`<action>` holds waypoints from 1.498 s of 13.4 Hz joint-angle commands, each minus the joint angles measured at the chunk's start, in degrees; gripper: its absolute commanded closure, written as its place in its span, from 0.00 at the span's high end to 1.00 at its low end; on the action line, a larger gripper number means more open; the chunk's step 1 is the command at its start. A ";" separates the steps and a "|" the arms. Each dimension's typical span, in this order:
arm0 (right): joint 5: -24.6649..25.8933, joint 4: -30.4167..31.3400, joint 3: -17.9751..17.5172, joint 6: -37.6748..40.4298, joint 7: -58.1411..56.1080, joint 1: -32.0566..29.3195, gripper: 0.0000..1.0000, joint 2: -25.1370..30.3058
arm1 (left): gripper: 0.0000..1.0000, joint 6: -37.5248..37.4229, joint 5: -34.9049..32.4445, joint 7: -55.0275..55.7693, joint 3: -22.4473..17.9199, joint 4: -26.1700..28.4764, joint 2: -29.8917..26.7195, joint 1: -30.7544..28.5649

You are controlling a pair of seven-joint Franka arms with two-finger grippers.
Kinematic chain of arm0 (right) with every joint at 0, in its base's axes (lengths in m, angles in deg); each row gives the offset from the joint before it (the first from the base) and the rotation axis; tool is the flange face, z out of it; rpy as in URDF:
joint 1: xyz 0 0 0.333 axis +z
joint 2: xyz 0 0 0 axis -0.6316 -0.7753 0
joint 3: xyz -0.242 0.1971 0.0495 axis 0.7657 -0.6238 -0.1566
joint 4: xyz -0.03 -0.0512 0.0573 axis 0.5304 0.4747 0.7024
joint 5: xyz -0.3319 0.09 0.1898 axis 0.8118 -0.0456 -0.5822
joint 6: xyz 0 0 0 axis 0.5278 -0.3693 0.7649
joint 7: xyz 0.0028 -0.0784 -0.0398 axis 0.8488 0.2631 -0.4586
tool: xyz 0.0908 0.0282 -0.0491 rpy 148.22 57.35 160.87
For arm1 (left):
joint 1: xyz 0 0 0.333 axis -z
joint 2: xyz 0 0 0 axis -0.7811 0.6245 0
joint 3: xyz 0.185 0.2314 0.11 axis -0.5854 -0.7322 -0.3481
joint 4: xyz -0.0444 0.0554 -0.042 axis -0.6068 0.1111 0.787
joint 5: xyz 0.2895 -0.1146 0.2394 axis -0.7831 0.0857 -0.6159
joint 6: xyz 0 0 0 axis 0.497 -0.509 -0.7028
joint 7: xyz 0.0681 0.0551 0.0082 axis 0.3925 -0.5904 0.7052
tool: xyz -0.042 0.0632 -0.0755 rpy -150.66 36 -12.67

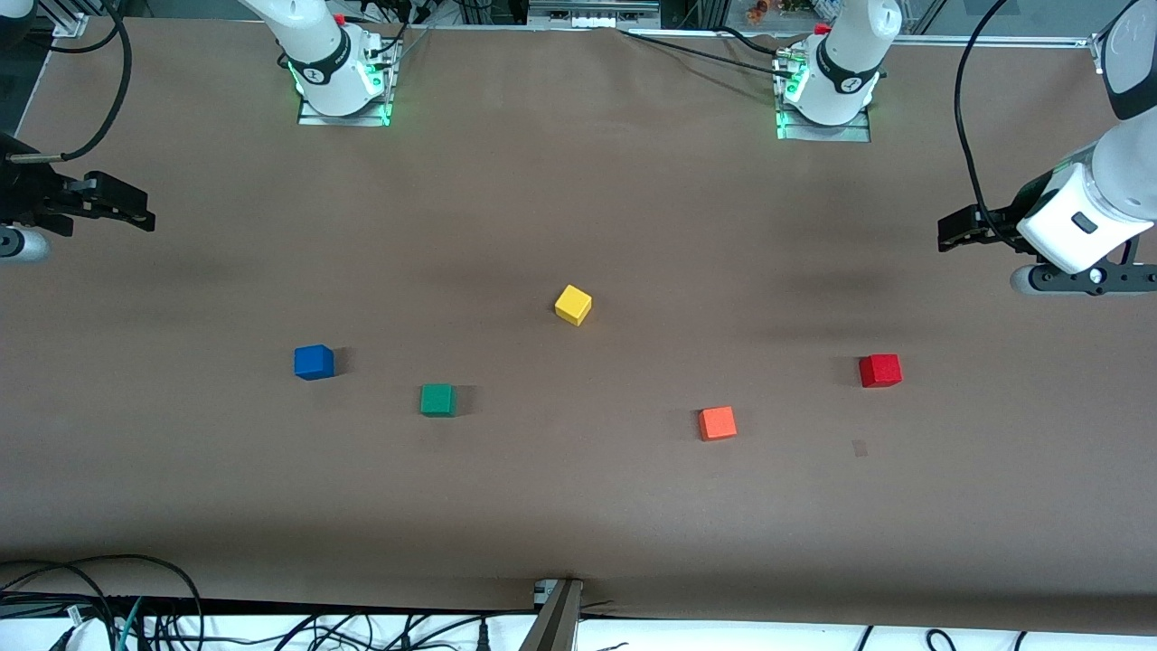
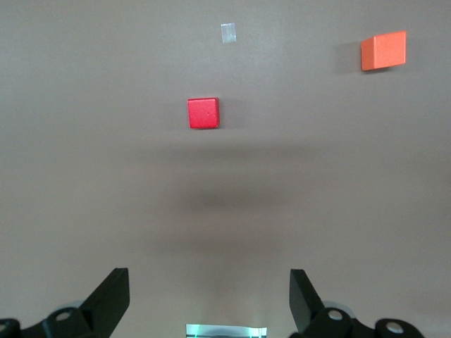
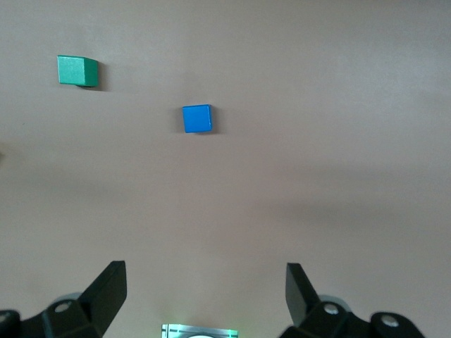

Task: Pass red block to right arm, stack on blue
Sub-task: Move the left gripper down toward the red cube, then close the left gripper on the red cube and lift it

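Waiting at start: left gripper (image 2: 209,299) spread, must descend on red block (image 1: 879,370), 12 o'clock in its wrist view. Right gripper (image 3: 206,296) spread, idle; blue (image 1: 314,362) untouched.

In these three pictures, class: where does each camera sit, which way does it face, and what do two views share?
Front view: high across the table, facing both bases; left gripper and right gripper wait at the table's ends.
Left wrist view: looks down past its open fingers at the red block and orange cube.
Right wrist view: open fingers, blue cube, green cube.
Shared: every wrist-view cube appears in front.
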 commanded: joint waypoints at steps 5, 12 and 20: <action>-1.38 -1.10 0.02 0.27 -0.55 -0.63 1.00 -0.46 | 1.00 14.51 -2.30 -2.13 0.00 7.70 2.94 -0.45; -1.38 -1.10 0.02 0.36 -0.55 -0.63 1.00 -0.46 | 1.00 45.88 -2.75 -4.86 0.00 20.96 11.37 -4.41; -2.17 -1.10 0.02 0.36 -0.55 -0.63 1.00 -0.46 | 1.00 67.71 -2.58 -4.86 0.00 30.32 19.88 -4.50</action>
